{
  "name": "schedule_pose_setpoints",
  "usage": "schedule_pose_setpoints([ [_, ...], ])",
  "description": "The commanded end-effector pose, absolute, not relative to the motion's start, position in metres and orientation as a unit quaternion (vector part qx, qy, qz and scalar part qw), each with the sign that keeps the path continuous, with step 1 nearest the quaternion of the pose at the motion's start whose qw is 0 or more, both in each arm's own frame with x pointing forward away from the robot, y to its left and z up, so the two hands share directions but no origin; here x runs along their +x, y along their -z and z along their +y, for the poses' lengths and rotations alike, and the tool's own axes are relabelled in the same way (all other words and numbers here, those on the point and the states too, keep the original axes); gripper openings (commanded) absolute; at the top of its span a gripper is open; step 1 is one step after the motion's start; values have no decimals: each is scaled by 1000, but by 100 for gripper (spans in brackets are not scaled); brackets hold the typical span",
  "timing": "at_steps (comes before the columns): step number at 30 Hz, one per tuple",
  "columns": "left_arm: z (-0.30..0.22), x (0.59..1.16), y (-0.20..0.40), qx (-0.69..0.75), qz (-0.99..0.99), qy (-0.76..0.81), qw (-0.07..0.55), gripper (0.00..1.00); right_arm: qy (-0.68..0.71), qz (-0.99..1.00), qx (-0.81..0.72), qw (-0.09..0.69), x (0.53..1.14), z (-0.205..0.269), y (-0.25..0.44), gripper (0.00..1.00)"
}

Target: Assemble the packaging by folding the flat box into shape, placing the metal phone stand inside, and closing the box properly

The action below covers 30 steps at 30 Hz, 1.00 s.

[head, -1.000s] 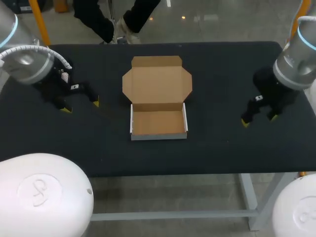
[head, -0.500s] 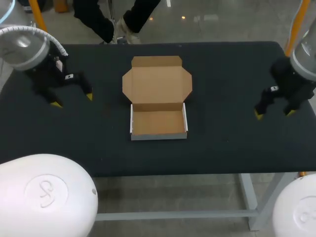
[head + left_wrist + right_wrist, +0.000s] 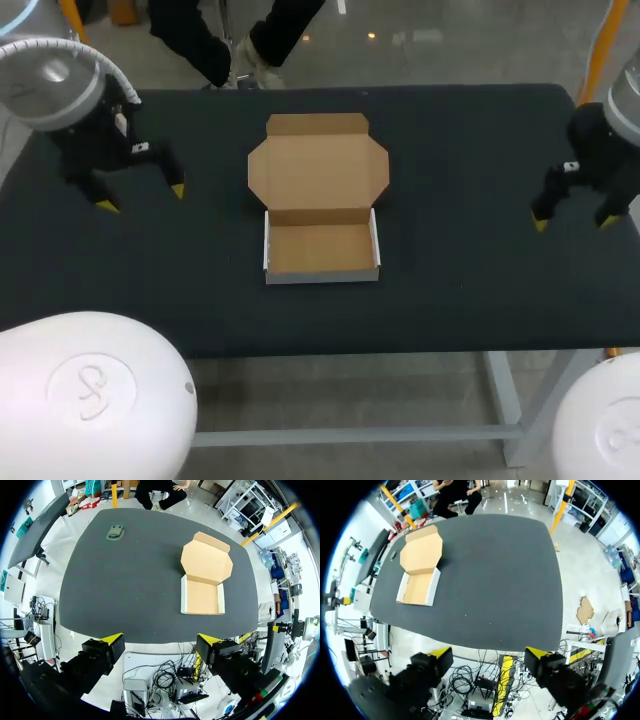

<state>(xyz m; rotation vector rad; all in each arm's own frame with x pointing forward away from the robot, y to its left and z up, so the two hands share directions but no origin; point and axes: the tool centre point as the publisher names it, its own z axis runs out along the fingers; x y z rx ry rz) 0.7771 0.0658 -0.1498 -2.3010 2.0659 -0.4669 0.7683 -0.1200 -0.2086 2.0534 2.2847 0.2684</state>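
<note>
Cardboard box (image 3: 320, 205) at middle of black table (image 3: 460, 150), tray folded up, lid lying open flat, metal phone stand (image 3: 115, 531) well apart near a corner, left gripper (image 3: 141, 198) and right gripper (image 3: 572, 221) spread wide, holding nothing

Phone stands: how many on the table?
1. The metal phone stand lies near the table's far edge, apart from the open box, shown only in the wrist views. None shows in the head view; the left arm may hide it.
</note>
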Motion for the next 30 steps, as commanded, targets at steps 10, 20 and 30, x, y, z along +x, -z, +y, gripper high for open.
schedule_pose_setpoints([
  [10, 70, 771, 145, -743, 651, 155, 13, 100, -86, 725, 683, 31, 767, -122, 204, 100],
  [20, 73, 773, 148, -746, 646, 159, 11, 100, -90, 701, 707, 27, 766, -121, 204, 100],
  [30, 76, 774, 151, -747, 644, 164, 20, 100, -86, 688, 720, 32, 764, -120, 204, 100],
])
